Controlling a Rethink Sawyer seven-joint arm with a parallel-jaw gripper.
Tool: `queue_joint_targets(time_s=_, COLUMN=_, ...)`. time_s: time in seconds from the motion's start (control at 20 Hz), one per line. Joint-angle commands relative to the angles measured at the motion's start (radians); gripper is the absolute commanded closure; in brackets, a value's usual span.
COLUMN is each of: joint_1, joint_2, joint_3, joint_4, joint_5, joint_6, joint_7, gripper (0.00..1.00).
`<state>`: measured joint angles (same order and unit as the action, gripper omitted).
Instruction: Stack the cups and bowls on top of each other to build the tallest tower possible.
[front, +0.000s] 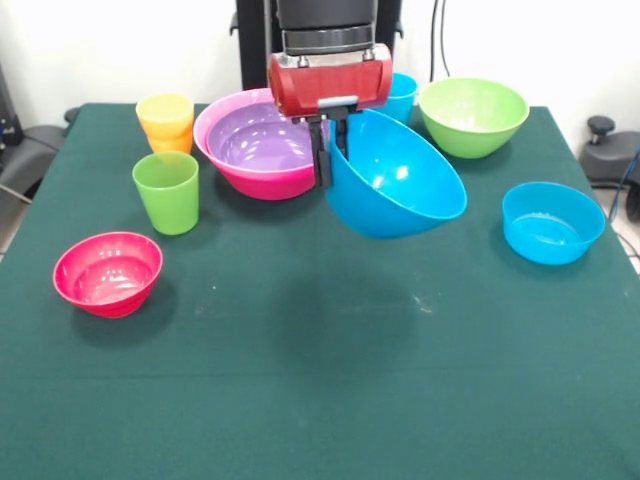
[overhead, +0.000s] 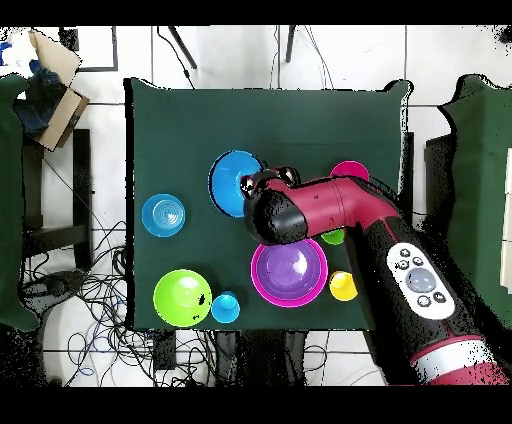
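Holding the large blue bowl by its rim, the end effector is closed on the near wall, one finger inside and one outside; the bowl hangs tilted and clear of the surface, apparently in transit toward a stacking spot.

- Pink bowl: just behind and beside the end effector, with the purple bowl nested inside it. This pair reads as the tower's base, widest piece at the bottom, and the likely destination for the lifted bowl.
- Light green bowl: behind the end effector on the opposite side from the pink bowl, standing alone.
- Light blue bowl: well apart to the same side as the green bowl, nearer the camera.
- Red-pink bowl: well apart on the pink bowl's side, unstacked.
- Green cup: upright, beside the pink bowl and nearer the camera.
- Yellow cup: seated in the orange cup, of which only a band shows.
- Blue cup: largely hidden behind the wrist and the lifted bowl.
- Large orange bowl: not visible in either view.
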<state>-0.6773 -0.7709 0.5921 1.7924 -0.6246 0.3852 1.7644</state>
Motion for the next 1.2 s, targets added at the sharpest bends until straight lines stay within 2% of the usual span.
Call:
queue_joint_targets(time_s=0.05, joint_1=-0.060, joint_2=-0.051, joint_3=0.092, joint_4=0.139, joint_5=-0.038, joint_6=-0.027, joint_7=-0.106, gripper=1.00)
queue_joint_targets(time_s=0.3, joint_1=-0.154, joint_2=-0.120, joint_3=0.130, joint_4=0.278, joint_5=-0.070, joint_6=-0.099, joint_7=-0.093, gripper=1.00)
queue_joint_targets(time_s=0.6, joint_1=-0.264, joint_2=-0.194, joint_3=0.191, joint_4=0.418, joint_5=-0.075, joint_6=-0.132, joint_7=-0.093, gripper=1.00)
queue_joint_targets(time_s=0.8, joint_1=-0.299, joint_2=-0.218, joint_3=0.226, joint_4=0.457, joint_5=-0.072, joint_6=-0.134, joint_7=-0.094, gripper=1.00)
queue_joint_targets(time_s=1.2, joint_1=-0.367, joint_2=-0.222, joint_3=0.318, joint_4=0.448, joint_5=-0.057, joint_6=-0.072, joint_7=-0.146, gripper=1.00)
